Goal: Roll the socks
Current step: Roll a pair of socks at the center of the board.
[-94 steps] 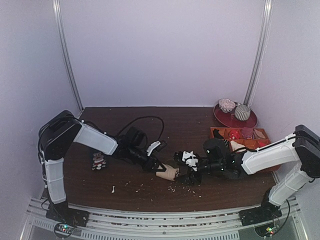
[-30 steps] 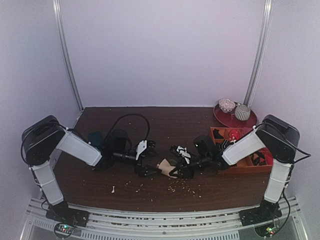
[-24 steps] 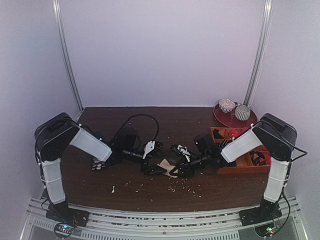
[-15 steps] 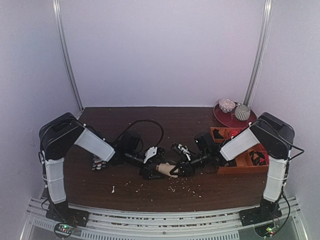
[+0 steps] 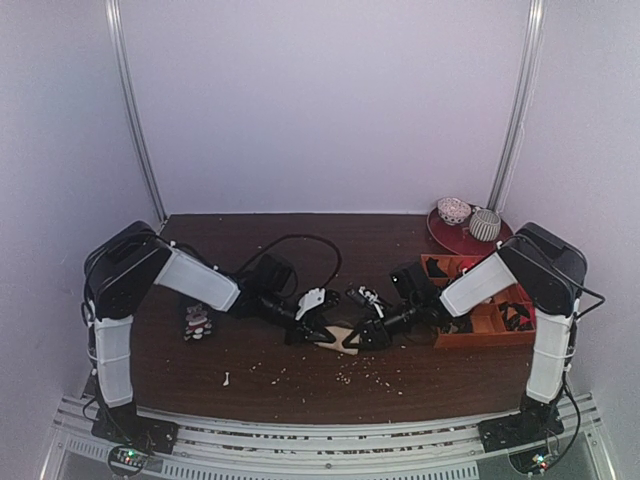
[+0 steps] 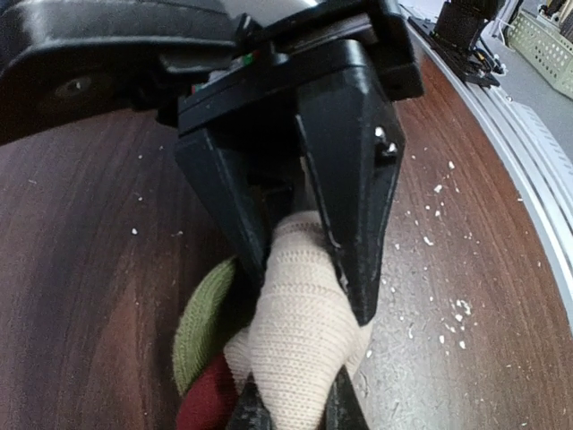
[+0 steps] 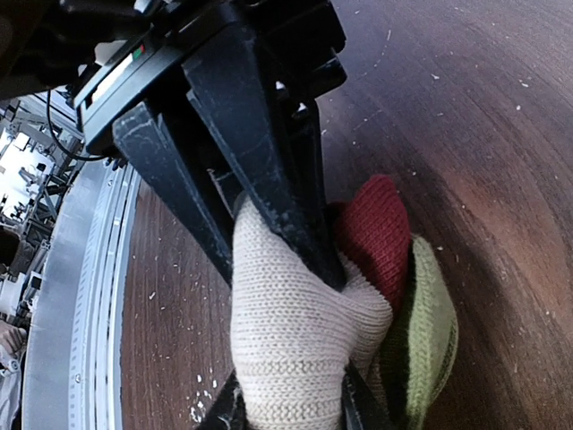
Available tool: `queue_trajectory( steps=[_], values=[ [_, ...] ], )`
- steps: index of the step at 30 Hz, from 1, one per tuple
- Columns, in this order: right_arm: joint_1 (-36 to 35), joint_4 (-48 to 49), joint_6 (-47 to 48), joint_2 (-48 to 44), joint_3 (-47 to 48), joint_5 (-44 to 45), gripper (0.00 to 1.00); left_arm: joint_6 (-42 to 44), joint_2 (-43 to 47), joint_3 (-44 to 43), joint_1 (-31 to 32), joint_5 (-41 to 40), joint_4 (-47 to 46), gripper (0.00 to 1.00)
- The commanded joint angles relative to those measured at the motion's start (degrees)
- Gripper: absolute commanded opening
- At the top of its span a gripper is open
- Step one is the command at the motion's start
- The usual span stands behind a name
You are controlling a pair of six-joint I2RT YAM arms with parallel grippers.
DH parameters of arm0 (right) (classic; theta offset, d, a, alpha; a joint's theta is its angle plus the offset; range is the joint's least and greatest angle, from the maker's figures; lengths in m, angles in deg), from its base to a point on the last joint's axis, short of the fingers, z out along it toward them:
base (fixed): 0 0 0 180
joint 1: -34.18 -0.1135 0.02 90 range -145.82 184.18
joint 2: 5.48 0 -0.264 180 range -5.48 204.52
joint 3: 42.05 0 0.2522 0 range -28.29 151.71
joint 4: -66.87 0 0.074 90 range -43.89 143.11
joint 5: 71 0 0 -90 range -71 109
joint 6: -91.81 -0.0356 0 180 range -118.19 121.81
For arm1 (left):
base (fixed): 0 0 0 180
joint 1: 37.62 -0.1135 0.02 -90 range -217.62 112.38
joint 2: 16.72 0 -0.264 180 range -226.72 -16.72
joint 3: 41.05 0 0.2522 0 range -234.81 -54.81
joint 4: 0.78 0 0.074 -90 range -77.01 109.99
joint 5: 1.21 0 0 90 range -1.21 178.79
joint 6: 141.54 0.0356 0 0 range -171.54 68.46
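1. Top view: soft, even light; walls (image 5: 320,100) pale and washed out, picture grainy, small things blurred.
2. Wrist views: socks (image 6: 304,331) sharp, desk (image 6: 81,224) glossy with sheen, far edges soft and bent.

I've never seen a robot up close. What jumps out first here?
Two arms meet mid-table, the left gripper and right gripper both pinching the socks, a cream knit bundle with dark red and green peeking out. At the back right corner a red plate holds a patterned bowl and a striped cup.
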Motion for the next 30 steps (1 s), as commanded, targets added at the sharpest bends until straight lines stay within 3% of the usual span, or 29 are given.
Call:
queue_trajectory(
  steps=[1, 7, 14, 22, 30],
  values=[
    [-1.2, -19.3, -0.5, 3.1, -3.2, 7.8, 0.30, -6.4, -6.4, -4.3, 1.5, -7.5, 15.5, 0.00],
    [-0.9, -20.1, 1.5, -10.5, -3.0, 16.1, 0.42, -13.9, -8.8, -7.9, 0.5, -4.5, 25.4, 0.00],
    [-3.9, -8.0, 9.8, -27.9, -11.9, 29.7, 0.55, -16.1, -12.0, -11.3, -1.0, -2.3, 33.6, 0.00],
    [-7.0, -0.2, 10.0, -24.2, -12.1, 32.1, 0.57, -17.2, -13.7, -12.5, -1.1, -0.6, 34.8, 0.00],
    [-7.0, 0.8, 7.4, -15.3, -7.6, 31.5, 0.55, -15.9, -14.0, -13.4, -1.0, -0.1, 36.0, 0.00]
  ],
)
